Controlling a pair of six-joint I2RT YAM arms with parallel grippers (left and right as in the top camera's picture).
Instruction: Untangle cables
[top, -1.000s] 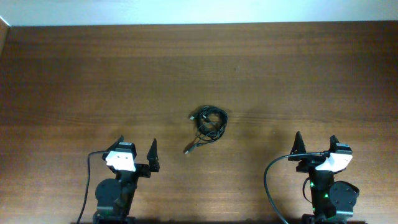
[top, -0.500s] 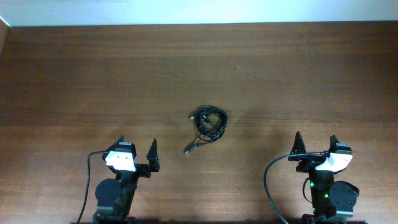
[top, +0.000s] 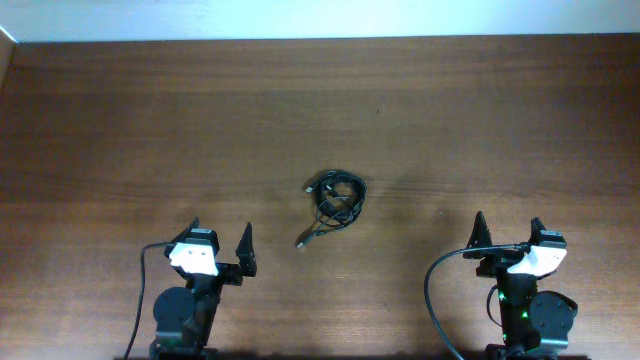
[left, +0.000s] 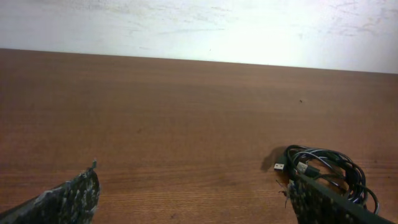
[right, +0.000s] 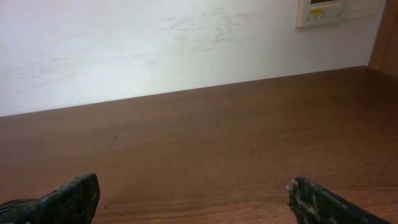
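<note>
The cables (top: 333, 203) lie in one small knotted black clump at the middle of the wooden table (top: 320, 110), with a plug end trailing to the lower left. In the left wrist view the clump (left: 323, 171) shows at the right, partly behind my right finger, with silver plug ends. My left gripper (top: 220, 243) is open and empty at the front left. My right gripper (top: 506, 232) is open and empty at the front right. In the right wrist view only a dark edge of the clump (right: 12, 203) shows at the far left.
A white wall (right: 155, 43) stands behind the table's far edge, with a wall panel (right: 326, 11) at upper right. Thick black arm cables (top: 435, 290) loop beside the right arm base.
</note>
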